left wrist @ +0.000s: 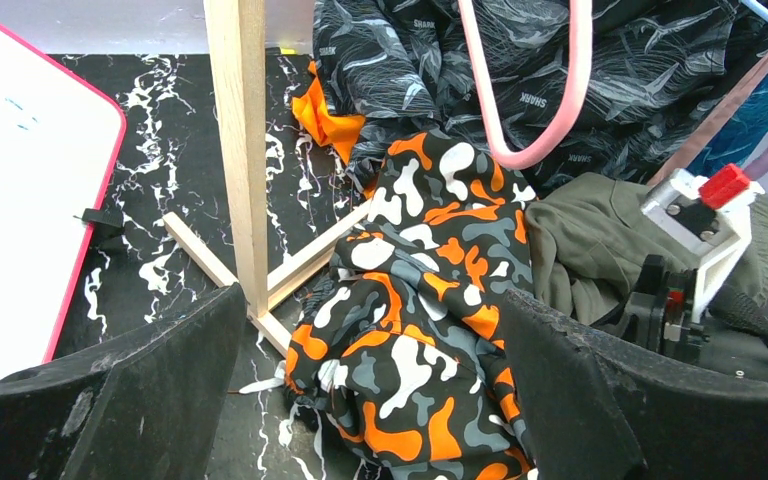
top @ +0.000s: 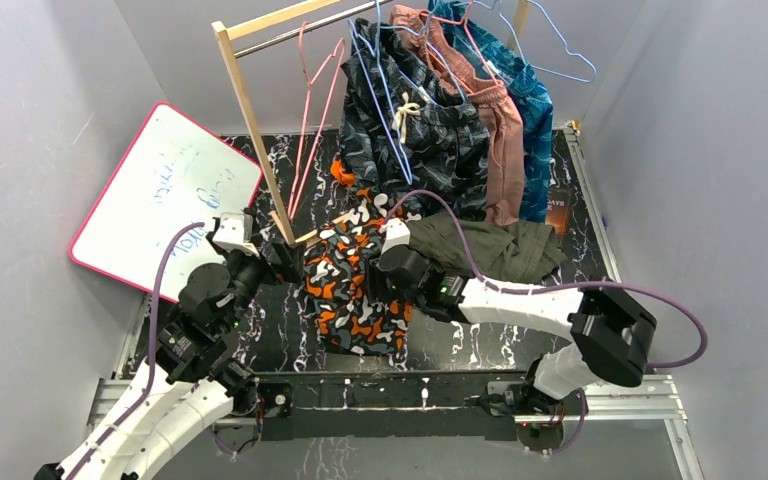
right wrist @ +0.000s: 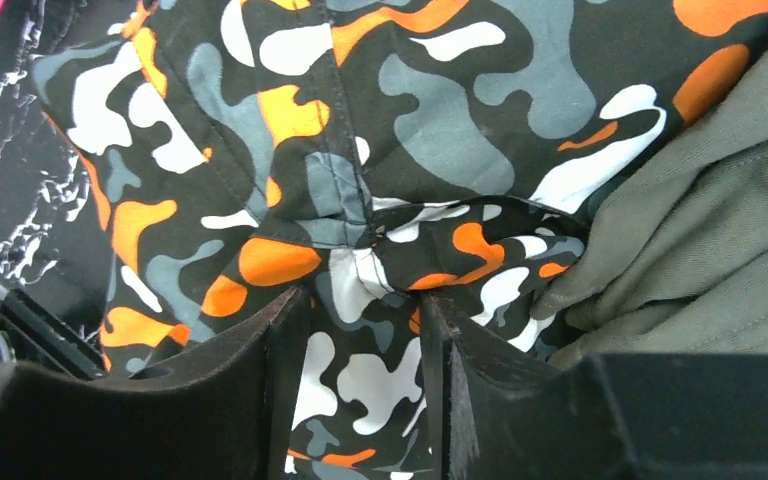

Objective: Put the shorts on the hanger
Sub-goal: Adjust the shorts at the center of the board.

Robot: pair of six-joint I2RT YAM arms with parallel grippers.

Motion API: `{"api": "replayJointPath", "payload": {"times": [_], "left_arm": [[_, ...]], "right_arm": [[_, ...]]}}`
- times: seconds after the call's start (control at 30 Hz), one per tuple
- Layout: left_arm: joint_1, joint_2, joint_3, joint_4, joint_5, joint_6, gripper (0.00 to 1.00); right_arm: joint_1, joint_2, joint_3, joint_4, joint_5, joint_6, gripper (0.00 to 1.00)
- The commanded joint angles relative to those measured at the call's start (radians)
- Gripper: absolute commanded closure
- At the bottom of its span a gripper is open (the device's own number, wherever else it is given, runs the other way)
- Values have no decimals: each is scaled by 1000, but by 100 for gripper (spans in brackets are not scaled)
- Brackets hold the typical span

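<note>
Nearest the bases, the left jaws stand spread as wide as they go and hold nothing; in the left wrist view they frame the shorts [left wrist: 420,330] from the near side. The right jaws are partly drawn in, with a ridge of camouflage cloth between them. Whether they already bite on it I cannot tell from the right wrist view.

The shorts [top: 350,290] lie crumpled on the black marbled surface [top: 460,345] between the two arms, one edge against the foot of the wooden rack [top: 255,140]. The olive shorts [top: 505,250] press against their right side, touching.

The step in hand looks like the first pick-up. To do it well, the right jaws should take only camouflage cloth, since the olive fabric [right wrist: 700,230] sits just beside them. A seam or the waistband would serve better than a loose fold. The left jaws can then take a second point, so the garment hangs open.

Farther back, the rack is the only holder here. Its rail carries the dark navy shorts [top: 430,140], a brownish pair, a teal garment and pink hangers [left wrist: 535,158]. The hanger [top: 570,45], pink, hangs at the rail's left, just behind the shorts
</note>
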Motion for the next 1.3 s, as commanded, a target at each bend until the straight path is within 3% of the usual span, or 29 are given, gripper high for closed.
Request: {"api": "replayJointPath", "payload": {"times": [0.0,0.13,0.37,0.57,0.6,0.7,0.77,1.0,1.17,1.27], "left_arm": [[-2,-4,-1,18,3,7,2],[-2,-6,-3,21,-1,7,2],[-1,-3,-4,24,8,5,2],[-2,1,-3,24,9,4,2],[-2,4,-4,24,8,3,2],[-2,13,-3,21,5,4,2],[-2,18,-3,19,4,4,2],[-2,12,3,8,-34,4,2],[-2,-2,1,4,-56,5,2],[-2,-9,1,-1,-79,1,2]], "right_arm": [[1,7,45,49,27,28,57],[1,-56,37,-7,78,27,100],[0,-363,4,-220,221,-12,100],[0,-501,-93,-402,269,66,100],[0,-509,-113,-402,254,73,97],[0,-510,-108,-427,229,79,50],[-1,-515,-49,-432,219,43,33],[-1,-484,249,-372,255,-156,28],[-8,-369,407,-209,422,-353,27],[-128,-260,504,-185,304,-370,28]]}}
